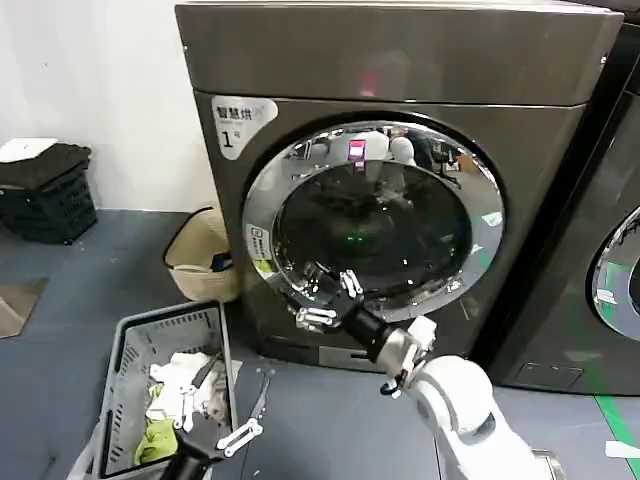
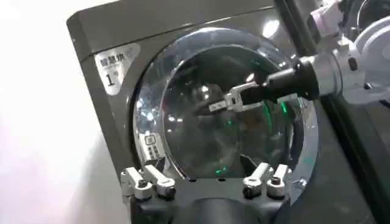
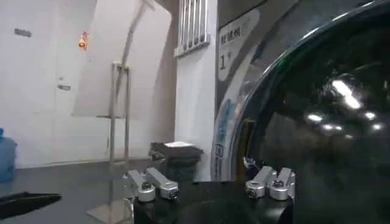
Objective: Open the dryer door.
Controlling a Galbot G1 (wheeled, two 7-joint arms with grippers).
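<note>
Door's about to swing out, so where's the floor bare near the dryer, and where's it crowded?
Bare floor lies left of the woven basket, toward the black crate. Crowded: below the dryer door, the right hand, grey laundry basket and left hand fill the space.

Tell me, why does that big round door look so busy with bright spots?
Head view: the dryer door has a chrome ring mirroring the room and dark glass showing green and pink glints. Left wrist view: glare whitens its rim. Right wrist view: lamp reflections speckle the glass.
</note>
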